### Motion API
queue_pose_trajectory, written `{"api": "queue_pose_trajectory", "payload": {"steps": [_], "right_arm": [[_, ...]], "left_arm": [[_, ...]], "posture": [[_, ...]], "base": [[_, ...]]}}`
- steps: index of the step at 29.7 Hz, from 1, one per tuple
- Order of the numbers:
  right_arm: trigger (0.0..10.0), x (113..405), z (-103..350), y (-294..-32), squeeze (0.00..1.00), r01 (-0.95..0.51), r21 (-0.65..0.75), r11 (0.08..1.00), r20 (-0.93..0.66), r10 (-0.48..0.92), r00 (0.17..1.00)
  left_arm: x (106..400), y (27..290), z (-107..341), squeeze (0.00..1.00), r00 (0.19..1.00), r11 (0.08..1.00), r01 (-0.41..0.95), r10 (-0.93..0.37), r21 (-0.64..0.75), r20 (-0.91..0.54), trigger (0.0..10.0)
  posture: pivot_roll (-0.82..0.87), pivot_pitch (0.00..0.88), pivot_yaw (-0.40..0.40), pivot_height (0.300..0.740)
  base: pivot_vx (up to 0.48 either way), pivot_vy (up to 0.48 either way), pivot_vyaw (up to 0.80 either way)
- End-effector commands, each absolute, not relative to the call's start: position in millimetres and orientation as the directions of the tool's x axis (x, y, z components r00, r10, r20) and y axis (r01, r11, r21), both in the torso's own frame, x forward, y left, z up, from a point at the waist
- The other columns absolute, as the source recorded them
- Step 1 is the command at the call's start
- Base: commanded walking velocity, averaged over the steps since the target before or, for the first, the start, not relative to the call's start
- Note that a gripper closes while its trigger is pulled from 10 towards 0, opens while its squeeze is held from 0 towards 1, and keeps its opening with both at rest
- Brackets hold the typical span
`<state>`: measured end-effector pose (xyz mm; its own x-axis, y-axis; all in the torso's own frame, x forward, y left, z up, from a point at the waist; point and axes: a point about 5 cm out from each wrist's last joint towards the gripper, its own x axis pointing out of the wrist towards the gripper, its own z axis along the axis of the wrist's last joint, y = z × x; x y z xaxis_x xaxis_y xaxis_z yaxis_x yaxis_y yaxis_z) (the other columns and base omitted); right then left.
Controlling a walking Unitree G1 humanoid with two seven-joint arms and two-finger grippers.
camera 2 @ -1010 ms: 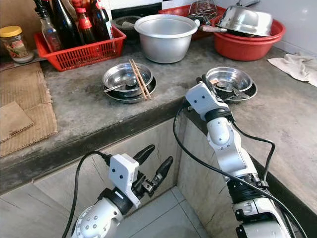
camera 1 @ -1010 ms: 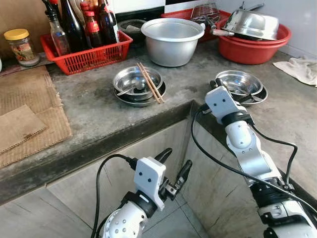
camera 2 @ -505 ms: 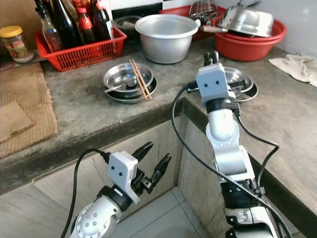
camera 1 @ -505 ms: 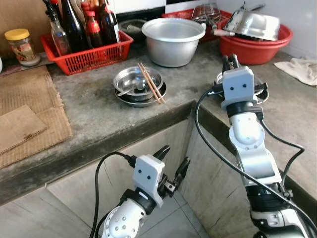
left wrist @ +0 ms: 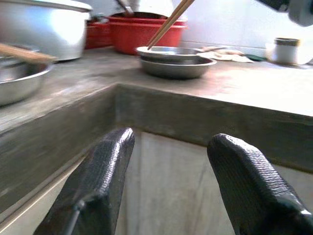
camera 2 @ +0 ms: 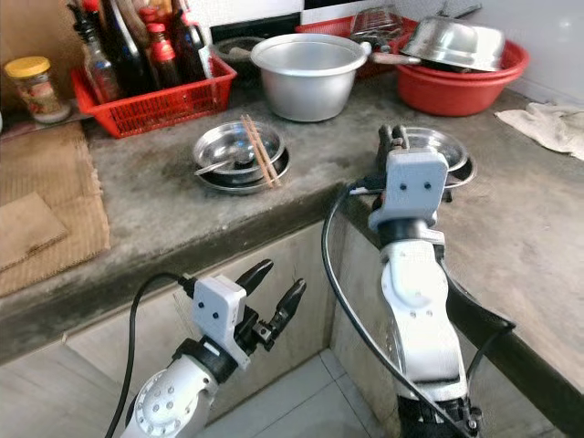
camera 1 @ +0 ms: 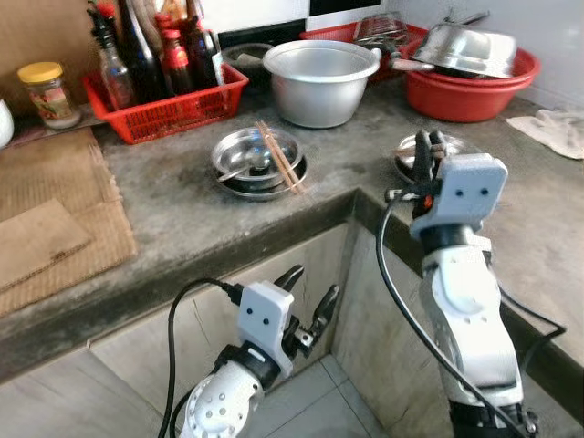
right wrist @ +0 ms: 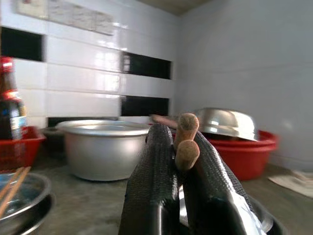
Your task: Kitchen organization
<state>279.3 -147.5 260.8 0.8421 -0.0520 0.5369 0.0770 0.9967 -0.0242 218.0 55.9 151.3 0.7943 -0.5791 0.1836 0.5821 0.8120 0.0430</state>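
On the grey stone counter (camera 1: 182, 210) two sets of stacked steel dishes sit apart. One set, the left bowls (camera 1: 258, 160), lies near the middle of the counter with a spoon inside and a pair of chopsticks (camera 1: 280, 155) laid across the rim. The other set, the right bowls (camera 2: 436, 151), lies close to the counter's inner corner edge.

Just above the right bowls, the right tool (right wrist: 182, 147) is raised with its black fingers pressed close together, pinching a second pair of wooden chopsticks (right wrist: 186, 139); the right wrist view shows their two round ends poking out between the fingers (right wrist: 151, 181). From the left wrist view these sticks (left wrist: 168, 22) slant upward out of the right bowls.

Below the counter edge, in front of the tiled cabinet face, the left tool (camera 1: 306, 306) hangs with its two fingers spread well apart and nothing between them.

Behind the left bowls stands a large aluminium pot (camera 1: 321, 78). To its left a red basket (camera 1: 169, 105) holds dark sauce bottles, and a yellow-lidded jar (camera 1: 50, 91) stands further left. To the pot's right a red basin (camera 1: 470, 87) carries an upturned steel bowl. A cloth (camera 1: 557, 128) lies on the far right of the counter, and brown cardboard (camera 1: 46, 219) covers the left end.
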Motion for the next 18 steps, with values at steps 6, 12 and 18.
{"api": "queue_pose_trajectory", "payload": {"steps": [6,12,18], "right_arm": [[10.0,276,280,-159,0.0,0.155,-0.023,0.988,0.579,-0.113,0.808],[10.0,265,276,-163,0.0,0.279,-0.145,0.949,0.6,-0.14,0.787],[10.0,259,255,-167,0.0,0.318,-0.205,0.926,0.543,-0.163,0.824]], "left_arm": [[221,56,150,0.0,0.788,0.806,0.589,-0.588,0.057,0.184,10.0],[222,57,148,0.0,0.788,0.805,0.59,-0.591,0.064,0.172,10.0],[223,57,148,0.0,0.789,0.806,0.589,-0.59,0.063,0.168,10.0]], "posture": [[0.18,0.015,-0.005,0.74],[0.18,0.018,0.002,0.74],[0.17,0.026,0.01,0.74]], "base": [[0.0,0.273,-0.8],[0.0,0.451,-0.8],[0.0,0.071,-0.79]]}}
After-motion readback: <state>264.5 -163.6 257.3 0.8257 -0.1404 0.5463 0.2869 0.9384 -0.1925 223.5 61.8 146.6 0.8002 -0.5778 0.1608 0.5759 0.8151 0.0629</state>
